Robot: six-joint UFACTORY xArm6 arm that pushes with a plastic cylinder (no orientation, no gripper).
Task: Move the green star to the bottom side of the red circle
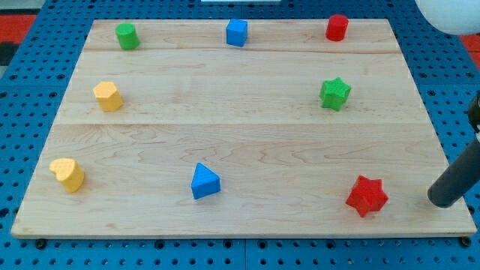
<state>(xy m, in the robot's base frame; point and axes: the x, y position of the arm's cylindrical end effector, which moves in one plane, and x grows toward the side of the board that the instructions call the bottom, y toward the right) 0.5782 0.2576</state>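
Note:
The green star (335,93) lies on the wooden board at the view's right, upper half. The red circle (337,28) stands at the view's top right, straight above the green star with a wide gap between them. My tip (444,201) is at the view's bottom right, near the board's right edge, far below and to the right of the green star and to the right of a red star (367,196). It touches no block.
A green circle (127,36) and a blue cube (236,32) stand along the top. A yellow hexagon-like block (108,96) and a yellow heart (68,174) lie at the left. A blue triangle (205,181) lies at the bottom middle. The board (240,135) rests on a blue pegboard.

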